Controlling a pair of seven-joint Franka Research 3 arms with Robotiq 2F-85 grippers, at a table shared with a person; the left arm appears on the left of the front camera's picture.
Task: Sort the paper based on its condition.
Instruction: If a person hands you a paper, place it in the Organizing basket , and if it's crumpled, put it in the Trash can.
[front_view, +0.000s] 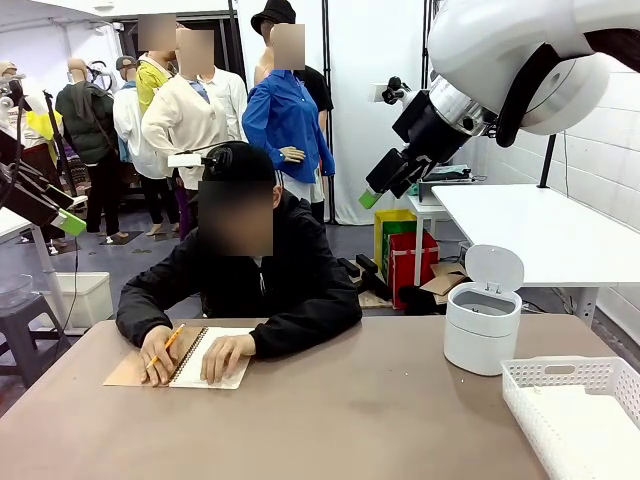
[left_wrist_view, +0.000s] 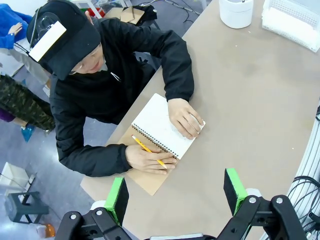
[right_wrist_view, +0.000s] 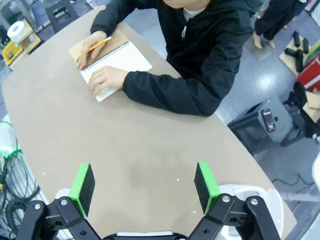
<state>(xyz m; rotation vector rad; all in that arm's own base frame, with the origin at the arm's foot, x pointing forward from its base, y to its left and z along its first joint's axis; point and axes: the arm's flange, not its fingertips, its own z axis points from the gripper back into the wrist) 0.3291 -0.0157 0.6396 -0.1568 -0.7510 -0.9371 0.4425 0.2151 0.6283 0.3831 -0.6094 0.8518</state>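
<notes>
Paper: found as a smooth white page lying open and flat on a spiral-bound notebook. Located at the person's edge of the bench, toward the robot's left. Bound, not loose.

Left end effector: released, green pads set wide apart, nothing between them. Poised high above the bench, well apart from the paper, looking down on the notebook and the person.

Right end effector: released likewise, jaws spread wide, nothing gripped. Raised well above the bench on the robot's right, touching no item, with bare bench surface beyond the pads.

Outward from the end effectors:
- Seated at the far side, a person in a black jacket and black cap, leaning over the notebook.
- One hand pressed flat on the paper, covering its outer corner.
- Other hand resting on the folded-back brown cover, just beside the spiral binding.
- Gripped in that hand, a yellow pencil angled toward the binding.
- Farther to the robot's right, a round white bin, upright, lid tipped up, near the far edge of the bench.
- At the near right corner, a white slatted plastic basket, well apart from the paper but right beside the bin.
</notes>
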